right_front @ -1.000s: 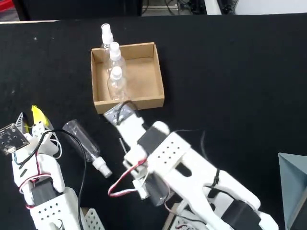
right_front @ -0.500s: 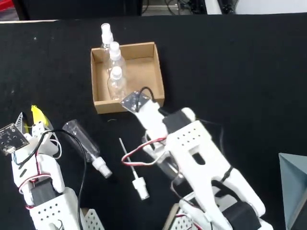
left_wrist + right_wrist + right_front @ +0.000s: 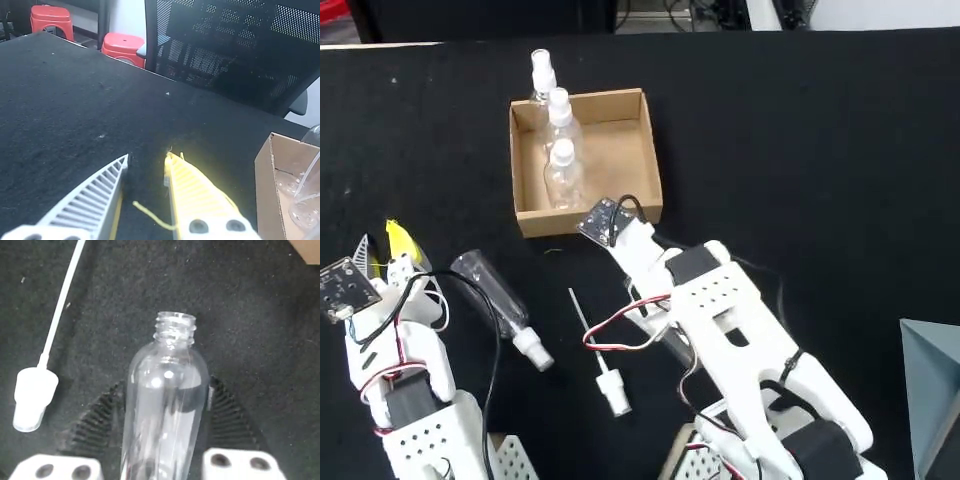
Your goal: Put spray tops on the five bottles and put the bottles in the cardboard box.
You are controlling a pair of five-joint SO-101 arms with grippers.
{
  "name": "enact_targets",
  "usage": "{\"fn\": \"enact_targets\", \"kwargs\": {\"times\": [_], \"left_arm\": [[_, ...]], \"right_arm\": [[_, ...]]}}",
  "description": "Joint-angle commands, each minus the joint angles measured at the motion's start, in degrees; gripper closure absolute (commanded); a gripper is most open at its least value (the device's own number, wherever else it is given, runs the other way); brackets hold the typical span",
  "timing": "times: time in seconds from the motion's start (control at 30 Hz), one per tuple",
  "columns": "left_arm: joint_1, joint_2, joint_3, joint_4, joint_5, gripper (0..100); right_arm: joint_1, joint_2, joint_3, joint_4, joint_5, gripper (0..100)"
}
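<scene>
The right gripper (image 3: 167, 385) has its black ribbed fingers (image 3: 95, 420) open on either side of an uncapped clear plastic bottle (image 3: 167, 355), whose threaded neck points out past the tips. Just left of it on the black table (image 3: 820, 150) lies a loose white spray top with a long dip tube (image 3: 610, 388). Farther left, a clear bottle with a white spray top fitted (image 3: 500, 305) lies on its side. At the near left, the left gripper (image 3: 145, 160), with one white finger and one yellow, is spread apart above the tabletop. The open cardboard box (image 3: 650, 150) sits farther off. There are three capped bottles (image 3: 563, 170) upright along its left side; I cannot tell whether the farthest stands inside the box or just behind its corner.
</scene>
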Motion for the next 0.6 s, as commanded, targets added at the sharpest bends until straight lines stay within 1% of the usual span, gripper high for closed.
{"fn": "enact_targets", "kwargs": {"times": [0.0,0.4,0.57], "left_arm": [[0.8,-0.3,0.6,-1.3,0.4,89],[0.8,-0.3,0.6,-1.3,0.4,89],[0.8,-0.3,0.6,-1.3,0.4,89]], "right_arm": [[1.3,-2.1,-0.7,0.9,0.8,82.2],[1.3,-1.9,-0.7,0.8,0.6,82.1],[1.3,5.7,-4.3,1.1,0.0,82.0]]}}
